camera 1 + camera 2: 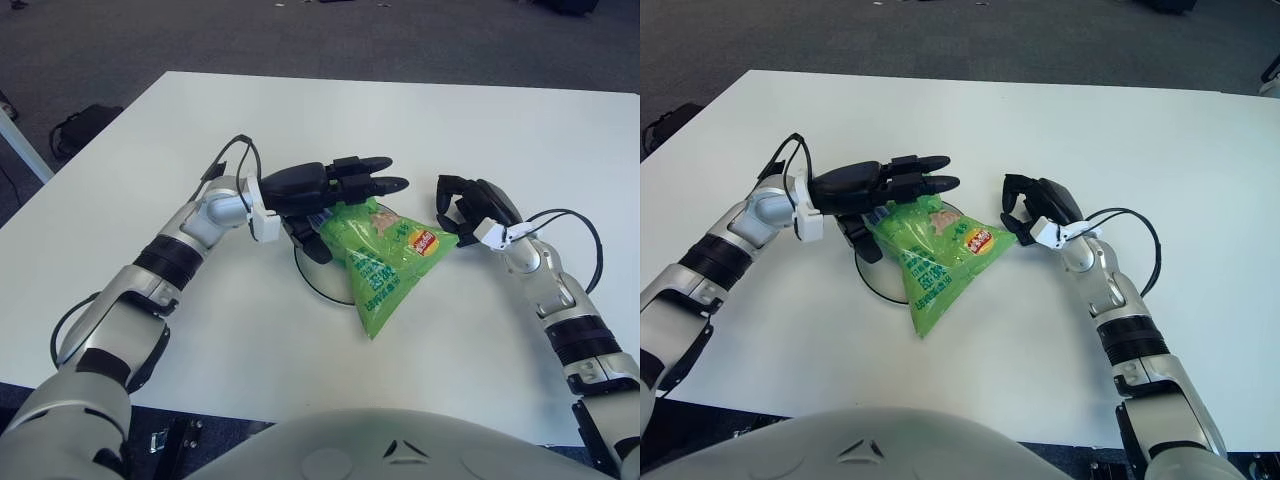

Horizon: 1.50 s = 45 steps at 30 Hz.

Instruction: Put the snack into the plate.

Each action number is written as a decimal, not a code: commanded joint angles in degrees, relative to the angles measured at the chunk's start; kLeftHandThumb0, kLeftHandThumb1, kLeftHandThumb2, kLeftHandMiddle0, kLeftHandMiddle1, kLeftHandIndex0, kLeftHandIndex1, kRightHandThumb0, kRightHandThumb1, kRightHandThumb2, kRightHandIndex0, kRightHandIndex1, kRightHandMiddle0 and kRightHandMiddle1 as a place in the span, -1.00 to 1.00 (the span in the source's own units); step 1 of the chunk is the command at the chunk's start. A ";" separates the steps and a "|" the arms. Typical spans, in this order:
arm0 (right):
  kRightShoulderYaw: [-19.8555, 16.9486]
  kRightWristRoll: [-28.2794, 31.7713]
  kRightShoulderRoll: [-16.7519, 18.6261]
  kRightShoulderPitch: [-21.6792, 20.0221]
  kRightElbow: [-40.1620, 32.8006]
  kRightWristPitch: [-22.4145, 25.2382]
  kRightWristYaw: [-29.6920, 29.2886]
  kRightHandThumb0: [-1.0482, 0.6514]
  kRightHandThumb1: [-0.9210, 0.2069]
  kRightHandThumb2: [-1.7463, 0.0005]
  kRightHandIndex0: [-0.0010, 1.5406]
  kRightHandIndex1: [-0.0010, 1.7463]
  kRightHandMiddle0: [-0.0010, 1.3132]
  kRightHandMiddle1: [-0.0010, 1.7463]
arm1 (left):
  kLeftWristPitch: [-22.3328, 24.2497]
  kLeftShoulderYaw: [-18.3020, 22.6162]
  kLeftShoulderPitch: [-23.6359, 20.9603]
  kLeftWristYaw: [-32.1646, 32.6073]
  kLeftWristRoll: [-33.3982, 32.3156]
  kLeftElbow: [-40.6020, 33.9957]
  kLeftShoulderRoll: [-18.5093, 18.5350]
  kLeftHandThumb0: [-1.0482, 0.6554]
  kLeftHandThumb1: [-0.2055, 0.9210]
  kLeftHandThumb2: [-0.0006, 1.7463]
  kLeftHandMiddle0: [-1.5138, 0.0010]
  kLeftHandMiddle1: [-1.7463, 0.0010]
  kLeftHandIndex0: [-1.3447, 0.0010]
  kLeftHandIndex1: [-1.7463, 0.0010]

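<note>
Two robot hands meet near the middle of a white table (480, 130). At left, the left robot hand (330, 185) hovers with fingers stretched apart, holding nothing, just over the top of a green snack bag (375, 255). The bag lies across a round plate (312, 275), its lower end spilling toward the table's near edge. Just right of the bag, the right robot hand (470, 208) curls its fingers, holding nothing.

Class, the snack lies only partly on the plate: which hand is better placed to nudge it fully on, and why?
Left. The left hand hovers open right over the snack and plate. The right hand shows beside the snack's right corner, off the plate.
</note>
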 commanded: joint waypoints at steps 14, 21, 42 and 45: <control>4.17 -4.52 0.84 6.37 4.39 5.38 2.49 -0.38 0.23 -0.63 0.68 1.00 0.05 1.00 | 23.50 16.66 5.17 -1.48 -19.40 8.21 -8.20 -0.95 1.00 -0.42 0.86 0.95 1.00 0.61; 3.99 -4.52 0.90 6.70 3.93 5.54 2.81 -0.38 0.23 -0.64 0.67 1.00 0.05 1.00 | 24.17 24.81 2.55 -2.72 -20.00 16.53 -12.25 -0.86 1.00 -0.47 0.75 0.90 1.00 0.39; 3.57 -3.39 0.60 6.87 4.27 4.17 3.22 -0.38 0.24 -0.64 0.67 1.00 0.06 1.00 | 30.47 36.22 2.35 25.87 -7.75 20.35 -21.32 -0.23 0.64 -0.09 0.26 -0.64 0.54 -0.97; 3.34 -3.14 0.75 6.92 4.48 3.84 2.90 -0.38 0.23 -0.64 0.67 1.00 0.06 1.00 | 32.71 36.90 1.85 27.60 -7.02 20.75 -21.38 -0.23 0.56 -0.02 0.17 -0.75 0.49 -0.99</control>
